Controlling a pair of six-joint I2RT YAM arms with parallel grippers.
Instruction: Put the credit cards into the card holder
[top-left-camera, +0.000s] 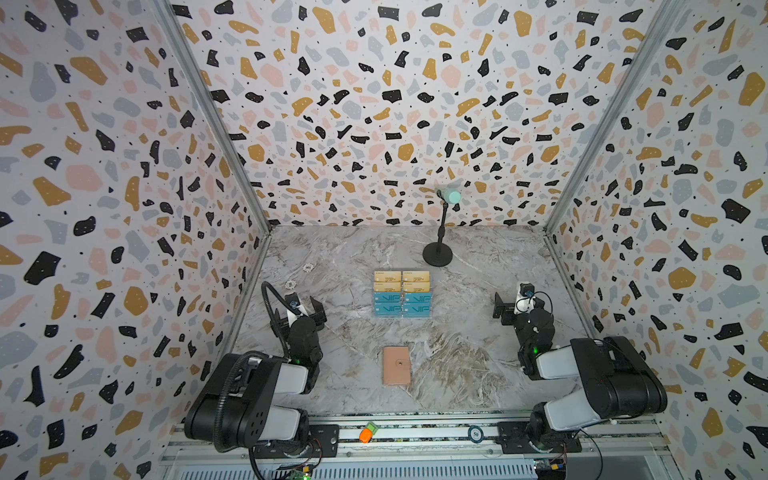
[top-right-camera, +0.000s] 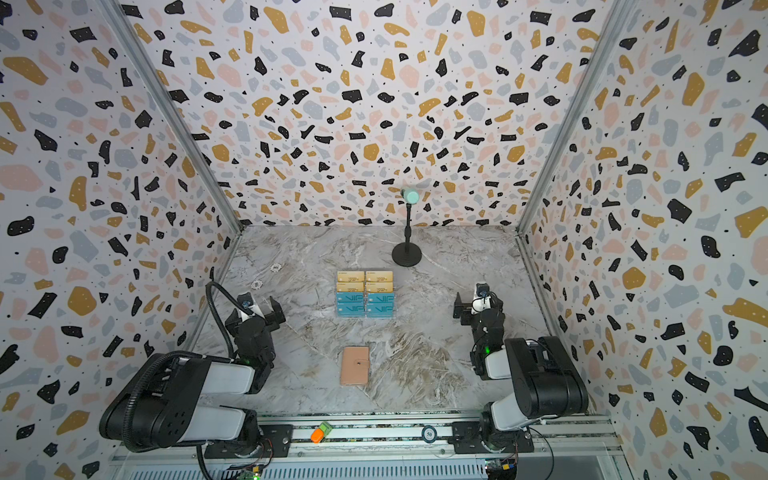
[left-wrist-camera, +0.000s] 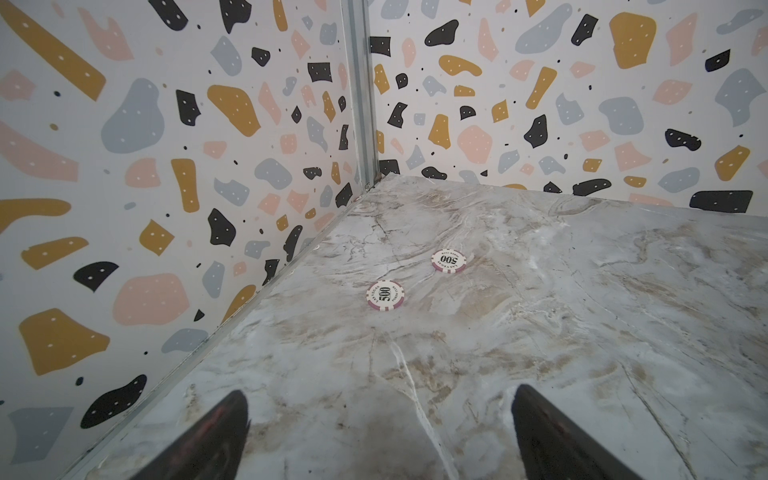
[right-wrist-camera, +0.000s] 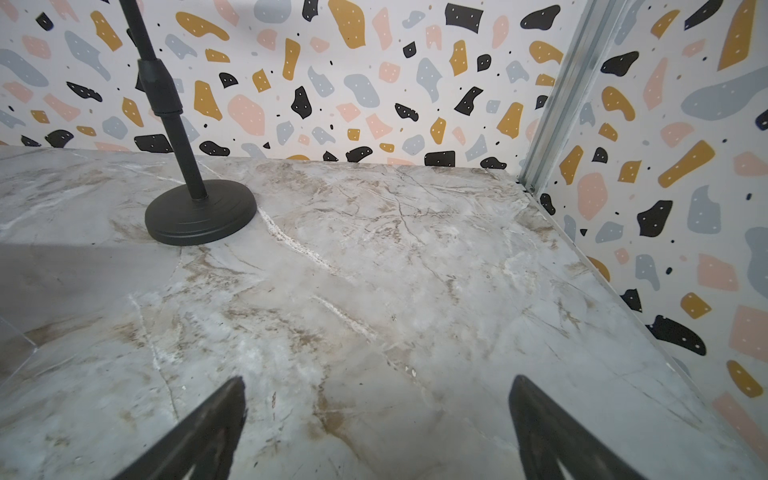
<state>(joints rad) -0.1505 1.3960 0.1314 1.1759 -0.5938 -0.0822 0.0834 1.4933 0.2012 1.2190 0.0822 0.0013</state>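
In a top view, eight cards (top-left-camera: 402, 294), four gold above four teal, sit at centre, and one holder (top-left-camera: 396, 365) lies shut below them. Left gripper (left-wrist-camera: 380, 390) and right gripper (right-wrist-camera: 377, 377) both have jaws wide, holding nothing. Two chips (left-wrist-camera: 385, 295) lie on the table.

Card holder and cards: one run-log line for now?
card holder: closed, flat | credit cards: in clear rack | left fingers: open, empty | right fingers: open, empty

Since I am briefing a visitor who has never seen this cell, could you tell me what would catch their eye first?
The loud terrazzo-patterned walls on three sides dominate. On the marble table, gold and teal credit cards stand in tiered rows at the middle, with the closed salmon-pink card holder lying nearer the front edge. A black microphone stand rises behind the cards.
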